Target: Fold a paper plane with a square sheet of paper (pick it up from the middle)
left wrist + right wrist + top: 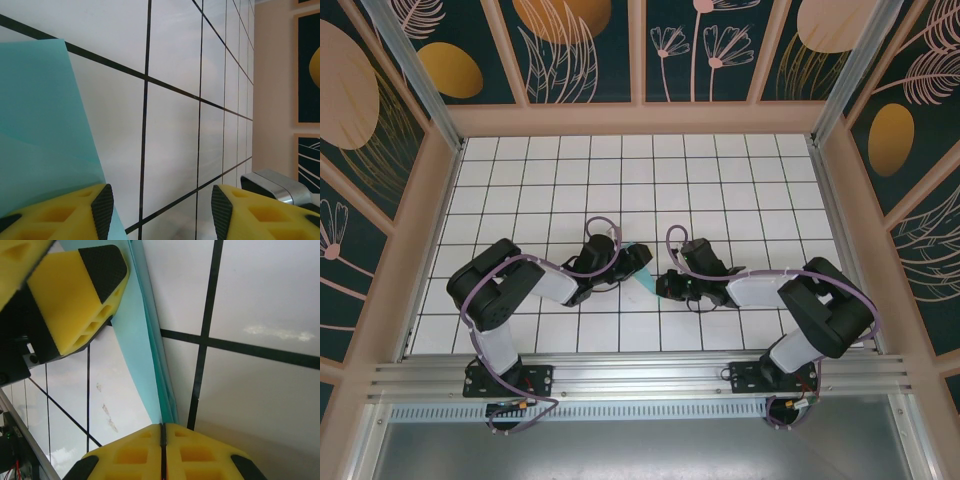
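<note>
The sheet of paper (642, 272) is light turquoise and folded into a narrow layered shape, held between the two arms at mid-table. My right gripper (162, 427) is shut on the near end of its layered edge (150, 355); in the top view that gripper (663, 285) sits just right of the paper. My left gripper (161, 200) is open, with bare table between its pads. A flat turquoise panel (45, 125) runs past the outer side of its left finger (102, 210). One yellow finger (80, 295) of the left gripper stands close against the paper's left face.
The white grid table (720, 180) is boxed in by wooden frame walls (430, 190) on three sides. An aluminium rail (640, 375) carrying both arm bases runs along the near edge. Faint smudges (105, 407) mark the tile left of the paper.
</note>
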Controlling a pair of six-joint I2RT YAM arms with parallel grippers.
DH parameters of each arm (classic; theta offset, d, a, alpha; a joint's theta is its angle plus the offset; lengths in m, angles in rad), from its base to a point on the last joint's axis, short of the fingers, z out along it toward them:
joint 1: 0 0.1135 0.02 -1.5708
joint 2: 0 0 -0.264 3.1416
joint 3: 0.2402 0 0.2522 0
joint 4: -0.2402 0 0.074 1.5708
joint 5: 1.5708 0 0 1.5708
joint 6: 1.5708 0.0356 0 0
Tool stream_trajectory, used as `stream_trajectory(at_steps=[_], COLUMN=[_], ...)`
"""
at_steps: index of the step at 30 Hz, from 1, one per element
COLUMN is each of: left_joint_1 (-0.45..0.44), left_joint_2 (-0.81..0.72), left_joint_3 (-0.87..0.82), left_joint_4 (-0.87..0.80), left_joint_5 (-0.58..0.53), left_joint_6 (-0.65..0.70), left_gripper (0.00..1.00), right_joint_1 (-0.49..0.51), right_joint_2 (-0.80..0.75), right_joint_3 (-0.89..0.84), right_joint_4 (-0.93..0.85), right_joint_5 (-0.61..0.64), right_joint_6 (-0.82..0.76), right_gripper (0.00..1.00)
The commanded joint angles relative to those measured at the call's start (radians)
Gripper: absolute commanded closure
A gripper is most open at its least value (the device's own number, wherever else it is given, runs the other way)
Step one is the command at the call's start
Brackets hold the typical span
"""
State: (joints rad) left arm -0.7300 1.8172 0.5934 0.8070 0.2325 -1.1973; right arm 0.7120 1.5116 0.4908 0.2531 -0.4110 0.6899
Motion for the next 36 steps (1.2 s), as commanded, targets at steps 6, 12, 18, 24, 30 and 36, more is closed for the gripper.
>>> stream_trajectory(at_steps=[6,12,18,24,30,36], left_joint_1=[0.015,0.016,0.016,0.014,0.015,0.015], left_joint_2=[0.050,0.053,0.057,0.056,0.060,0.060], left_joint_3=[0.011,0.017,0.021,0.018,0.022,0.029], left_joint_4=[-0.104,-0.111,-0.111,-0.108,-0.103,-0.111], left_joint_5=[-0.042,-0.038,-0.032,-0.028,-0.016,-0.014], left_joint_6=[0.025,0.030,0.029,0.030,0.030,0.031], left_gripper=[0.42,0.42,0.42,0.43,0.43,0.43], right_joint_1=[-0.014,-0.008,0.006,-0.014,-0.038,-0.039], right_joint_2=[-0.001,0.065,0.007,-0.121,-0.080,0.013], right_joint_3=[-0.054,-0.030,-0.015,0.088,0.185,0.165], right_joint_4=[-0.132,-0.238,-0.300,-0.333,-0.301,-0.125], right_joint_5=[0.002,0.084,0.104,0.089,0.009,-0.123], right_joint_6=[0.017,-0.010,-0.040,-0.050,-0.085,-0.008], right_gripper=[0.87,0.91,0.88,0.84,0.85,0.91])
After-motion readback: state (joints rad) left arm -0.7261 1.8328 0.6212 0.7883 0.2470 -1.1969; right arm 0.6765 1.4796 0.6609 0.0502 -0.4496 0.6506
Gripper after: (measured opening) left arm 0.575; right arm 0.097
